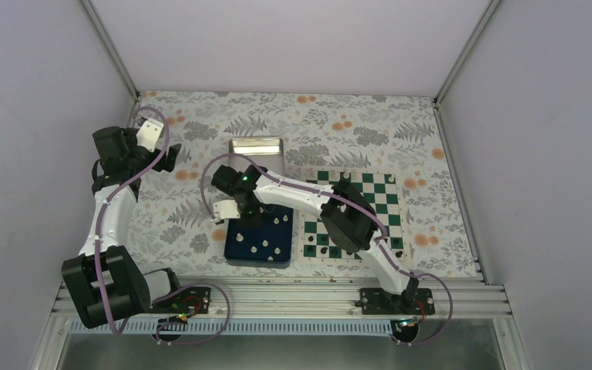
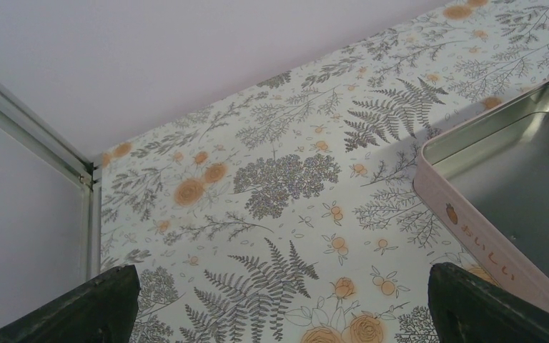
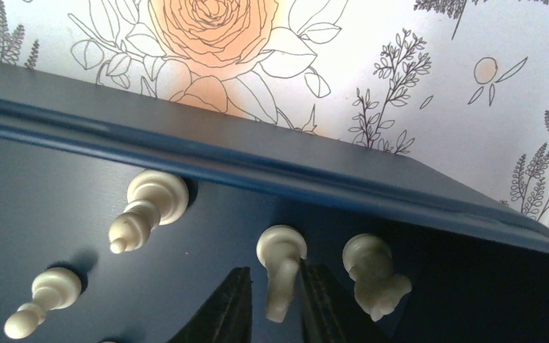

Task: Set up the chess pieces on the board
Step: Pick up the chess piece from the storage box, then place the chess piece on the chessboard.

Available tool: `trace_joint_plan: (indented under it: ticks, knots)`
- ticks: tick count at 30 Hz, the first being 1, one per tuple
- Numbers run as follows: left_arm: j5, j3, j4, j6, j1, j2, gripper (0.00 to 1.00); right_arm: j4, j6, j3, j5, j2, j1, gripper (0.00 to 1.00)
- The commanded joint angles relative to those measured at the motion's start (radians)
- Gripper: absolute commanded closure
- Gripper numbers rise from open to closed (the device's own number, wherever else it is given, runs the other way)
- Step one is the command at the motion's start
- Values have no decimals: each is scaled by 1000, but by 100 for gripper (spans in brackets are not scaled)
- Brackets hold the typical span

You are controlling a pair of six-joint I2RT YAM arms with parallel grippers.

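Several white chess pieces stand in a dark blue tray point(image 1: 235, 254) left of the board point(image 1: 397, 181), a green and white chessboard. My right gripper point(image 1: 252, 219) reaches down into the tray. In the right wrist view its fingers flank one small white piece point(image 3: 280, 275). The right finger touches it and a narrow gap shows at the left finger point(image 3: 232, 300). My right gripper point(image 3: 274, 270) is thus open, narrowly. A white knight point(image 3: 375, 275) stands just right of it, and two more white pieces point(image 3: 146, 211) stand to the left. My left gripper point(image 1: 171, 158) point(image 2: 280, 286) hangs wide open and empty over the floral cloth.
A shiny metal tin point(image 1: 256, 154) point(image 2: 515, 179) lies behind the tray, right of the left gripper. Small dark pieces point(image 1: 316, 250) line the board's near edge. The tray's raised rim point(image 3: 257, 161) runs just beyond the flanked piece. Walls close in the table on three sides.
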Motion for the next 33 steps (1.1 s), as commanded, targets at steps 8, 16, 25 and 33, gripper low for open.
trace_joint_plan:
  ticks: [8, 16, 25, 33]
  knots:
    - [30, -14, 26, 0, 11, -10, 0, -9, 4, 25, -39, 17, -11, 92]
    - [30, -11, 27, -1, 13, -8, 0, -94, 12, 53, -46, -119, -50, 95]
    - [27, -6, 25, -1, 14, -10, 0, -195, 20, 37, 34, -308, -236, 96]
    - [26, -3, 22, -4, 15, -11, 0, -155, -32, -77, 31, -360, -494, 95]
